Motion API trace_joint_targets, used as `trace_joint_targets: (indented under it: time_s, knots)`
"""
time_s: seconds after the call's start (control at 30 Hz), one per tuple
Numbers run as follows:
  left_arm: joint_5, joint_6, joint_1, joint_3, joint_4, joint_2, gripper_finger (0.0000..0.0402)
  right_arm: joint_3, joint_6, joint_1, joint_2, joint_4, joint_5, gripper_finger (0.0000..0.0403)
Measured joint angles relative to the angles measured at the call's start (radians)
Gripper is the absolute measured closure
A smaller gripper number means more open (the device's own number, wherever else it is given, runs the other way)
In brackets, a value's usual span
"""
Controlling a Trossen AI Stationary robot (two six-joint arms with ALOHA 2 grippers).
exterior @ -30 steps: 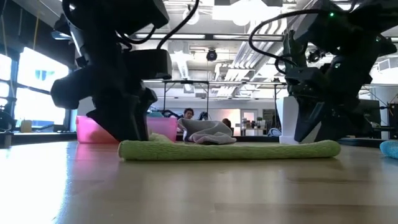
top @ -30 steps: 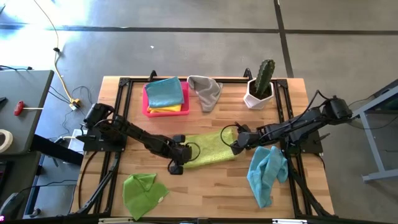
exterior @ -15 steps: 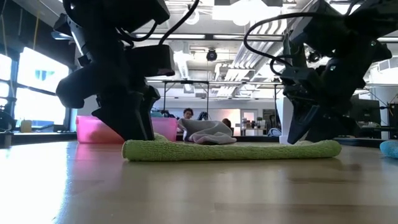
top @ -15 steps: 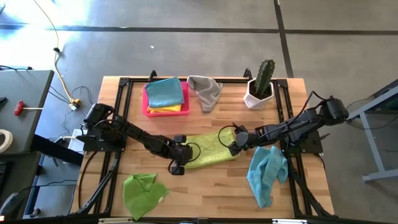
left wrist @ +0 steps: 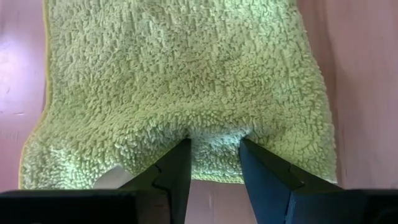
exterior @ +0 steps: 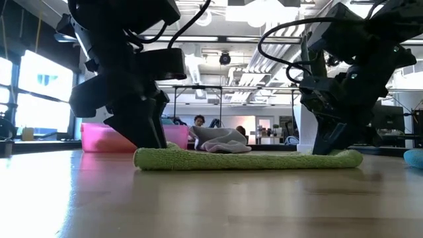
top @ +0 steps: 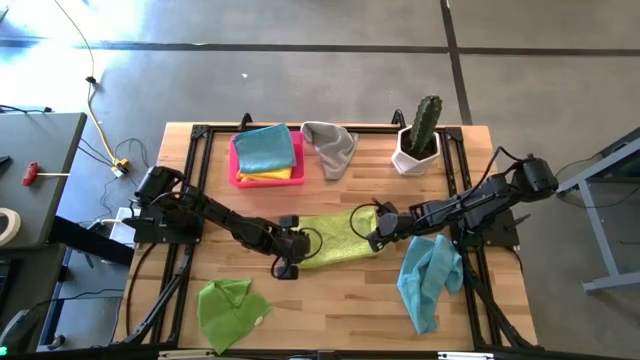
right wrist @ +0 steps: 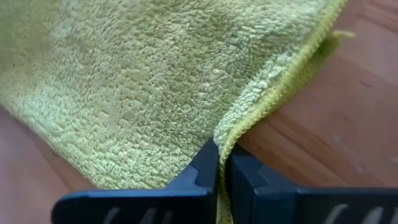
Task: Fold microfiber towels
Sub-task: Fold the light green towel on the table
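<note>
Since the earlier frames, the right gripper (top: 377, 240) has closed from wide open onto the right end of the lime towel (top: 338, 240), and the towel's left end has drawn slightly inward in the low view. Both arms otherwise sit much as they did.

Right gripper: its fingers (right wrist: 208, 168) are pressed together with the hemmed edge of the lime towel (right wrist: 143, 81) pinched between them. It sits low at the towel's right end, near the centre of the table (top: 330, 310).

Left gripper (top: 290, 252): it is at the towel's left end. In the left wrist view its fingers (left wrist: 177, 171) stand partly apart, with the lime towel (left wrist: 186, 74) lying loose between them at the near edge. It does not have hold of that edge.

Lime towel: it lies flat along the middle of the table, between the two grippers; in the low view it reads as a low, thick strip (exterior: 248, 159) on the wood.

Other towels: a green towel (top: 230, 308) lies crumpled at the front left of the table; a light blue towel (top: 428, 278) lies crumpled at the front right, just beside the right arm. A grey towel (top: 330, 145) lies bunched at the back, beside the pink tray (top: 237, 172), which holds a folded light blue towel (top: 265, 148) on top of a yellow towel (top: 272, 174). A potted cactus (top: 420, 135) stands at the back right.
</note>
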Motion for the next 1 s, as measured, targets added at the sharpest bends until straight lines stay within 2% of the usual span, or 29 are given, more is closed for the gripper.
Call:
trace_joint_targets:
  time_s: [0.27,0.5,0.6,0.73,0.9,1.0]
  knots:
    - [0.043,-0.045,0.0,0.001,-0.06,-0.002,0.0275,0.004,-0.023,-0.027,-0.031,-0.112,-0.026,0.04]
    - [0.042,-0.115,-0.001,0.006,-0.131,-0.006,0.0275,0.009,-0.025,-0.061,-0.095,-0.218,-0.093,0.0402]
    - [0.05,-0.116,-0.002,0.003,-0.145,-0.012,0.0275,0.056,-0.047,-0.068,-0.101,-0.397,-0.088,0.0402]
    - [0.057,-0.116,-0.002,0.005,-0.146,-0.012,0.0275,0.156,-0.086,-0.072,-0.101,-0.685,-0.032,0.0402]
    - [0.062,-0.115,-0.002,0.005,-0.147,-0.015,0.0275,0.296,-0.093,-0.072,-0.097,-0.921,0.008,0.0403]
    - [0.062,-0.115,-0.002,0.005,-0.146,-0.015,0.0275,0.378,-0.077,-0.072,-0.098,-1.003,0.009,0.0403]
